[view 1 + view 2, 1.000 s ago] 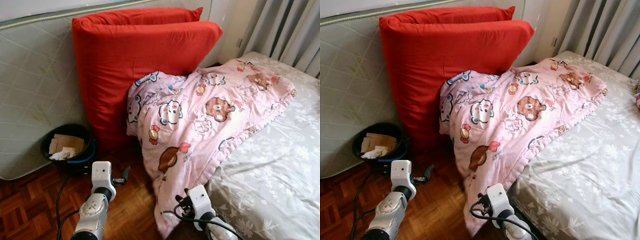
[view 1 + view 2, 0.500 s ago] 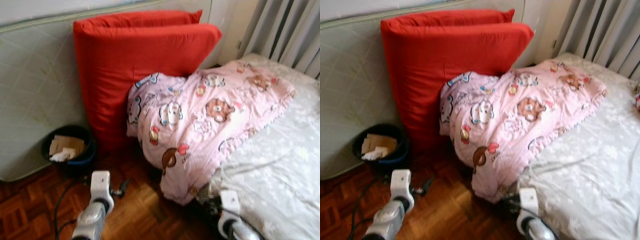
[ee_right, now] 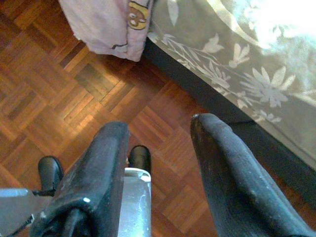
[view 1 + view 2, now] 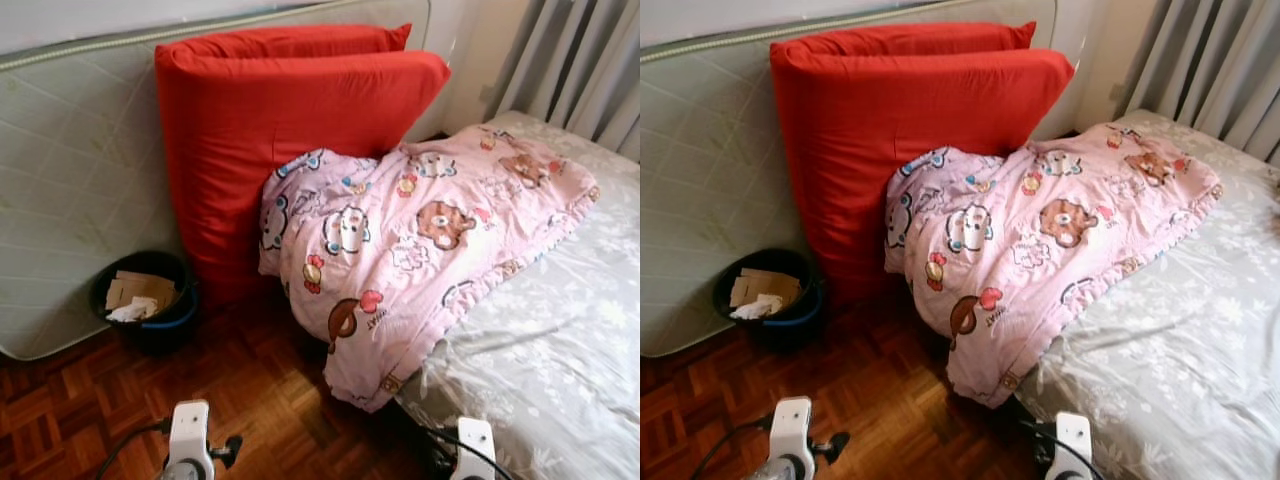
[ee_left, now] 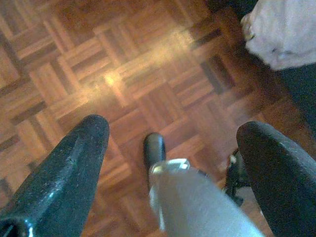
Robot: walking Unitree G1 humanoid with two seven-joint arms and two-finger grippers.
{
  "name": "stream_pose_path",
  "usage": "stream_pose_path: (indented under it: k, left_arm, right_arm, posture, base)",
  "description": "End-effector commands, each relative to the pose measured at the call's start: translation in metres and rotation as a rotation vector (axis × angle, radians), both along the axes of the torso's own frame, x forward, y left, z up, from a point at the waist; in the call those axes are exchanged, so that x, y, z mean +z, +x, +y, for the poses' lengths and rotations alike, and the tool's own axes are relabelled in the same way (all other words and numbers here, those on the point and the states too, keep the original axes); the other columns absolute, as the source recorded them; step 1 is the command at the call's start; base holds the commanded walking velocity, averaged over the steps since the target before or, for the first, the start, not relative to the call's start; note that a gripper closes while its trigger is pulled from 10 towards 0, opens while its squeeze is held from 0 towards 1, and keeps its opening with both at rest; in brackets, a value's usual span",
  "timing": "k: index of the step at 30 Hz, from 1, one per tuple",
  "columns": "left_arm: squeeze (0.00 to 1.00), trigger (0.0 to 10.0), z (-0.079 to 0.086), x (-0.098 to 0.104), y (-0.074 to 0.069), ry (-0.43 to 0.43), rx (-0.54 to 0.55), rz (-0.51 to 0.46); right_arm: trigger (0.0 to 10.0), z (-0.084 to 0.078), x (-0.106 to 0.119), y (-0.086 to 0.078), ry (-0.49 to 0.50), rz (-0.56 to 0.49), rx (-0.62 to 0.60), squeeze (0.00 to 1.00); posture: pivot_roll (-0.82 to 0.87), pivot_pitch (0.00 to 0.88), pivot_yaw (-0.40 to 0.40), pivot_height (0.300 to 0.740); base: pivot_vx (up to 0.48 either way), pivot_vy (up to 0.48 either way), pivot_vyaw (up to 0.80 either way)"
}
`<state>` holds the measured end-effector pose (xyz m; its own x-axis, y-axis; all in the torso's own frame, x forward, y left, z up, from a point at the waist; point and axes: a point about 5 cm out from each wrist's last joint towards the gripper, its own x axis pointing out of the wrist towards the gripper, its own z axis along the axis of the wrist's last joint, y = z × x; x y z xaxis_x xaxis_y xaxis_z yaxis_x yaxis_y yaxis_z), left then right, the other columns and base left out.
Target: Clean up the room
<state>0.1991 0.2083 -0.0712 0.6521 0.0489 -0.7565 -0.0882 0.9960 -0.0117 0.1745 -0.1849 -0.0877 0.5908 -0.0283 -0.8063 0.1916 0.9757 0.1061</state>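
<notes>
A pink cartoon-print quilt [image 4: 420, 240] slumps off the grey floral bed [image 4: 560, 340] against a folded red mattress [image 4: 290, 130]; a black bin of scrap cardboard [image 4: 145, 295] sits nearby. Both the left claw [image 5: 173, 148], spread wide, and right claw [image 3: 158, 148], partly open, hang over parquet floor [image 4: 100, 400], holding nothing.

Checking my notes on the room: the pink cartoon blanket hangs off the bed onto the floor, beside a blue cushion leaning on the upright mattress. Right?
Not quite. The cushion is red, not blue, as the left eye view shows. The pink blanket does hang off the bed toward the floor, beside that cushion leaning on the upright mattress.
</notes>
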Motion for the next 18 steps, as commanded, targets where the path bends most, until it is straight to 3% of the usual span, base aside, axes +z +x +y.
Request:
stream_pose_path:
  k: [1, 8, 18]
  left_arm:
    - [0.0, 10.0, -0.0008, -0.0019, -0.0026, 0.017, -0.023, 0.024]
    - [0.0, 10.0, 0.0001, -0.0061, -0.0105, 0.029, -0.008, 0.05]
    - [0.0, 10.0, -0.0061, -0.0055, -0.0081, 0.011, -0.016, 0.031]
  right_arm:
    - [10.0, -0.0003, -0.0016, -0.0033, 0.002, 0.012, -0.013, 0.0]
    - [10.0, 0.0011, -0.0033, -0.0069, -0.003, 0.019, -0.023, 0.0]
    - [10.0, 0.002, -0.004, -0.0082, 0.001, 0.027, -0.004, 0.0]
  posture:
    - [-0.02, 0.008, -0.052, 0.74]
    - [-0.03, 0.0, -0.048, 0.74]
    - [-0.03, 0.0, -0.052, 0.74]
  base:
    - [0.0, 0.0, 0.0]
    - [0.0, 0.0, 0.0]
    - [0.0, 0.0, 0.0]
